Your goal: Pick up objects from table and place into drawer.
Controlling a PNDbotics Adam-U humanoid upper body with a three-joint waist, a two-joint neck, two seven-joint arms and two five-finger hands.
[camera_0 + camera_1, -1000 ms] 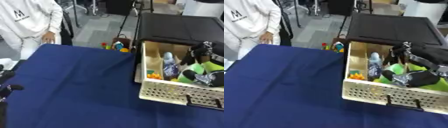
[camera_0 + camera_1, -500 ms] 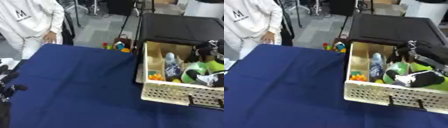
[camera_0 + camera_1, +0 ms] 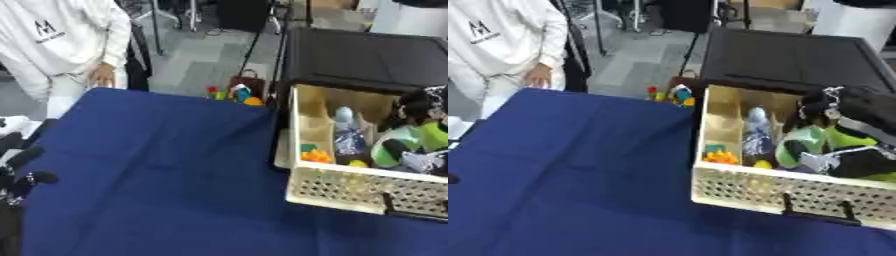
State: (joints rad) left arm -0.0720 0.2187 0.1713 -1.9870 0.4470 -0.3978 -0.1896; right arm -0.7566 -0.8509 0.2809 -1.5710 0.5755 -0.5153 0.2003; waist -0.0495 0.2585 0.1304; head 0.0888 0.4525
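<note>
Reaching into the drawer at the worktop's right edge
Right hand curls its fingers round a green object already inside; left hand idles spread at the left edge

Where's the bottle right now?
The bottle lies in the open drawer at the right of both eye views, left of the right hand and to the right of a small orange thing.

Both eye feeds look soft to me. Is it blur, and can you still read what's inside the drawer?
Left eye view: soft throughout; the drawer contents read only as a bottle, orange pieces, a yellow ball and green shapes. Right eye view: equally soft; right hand merges with the green object.
</note>
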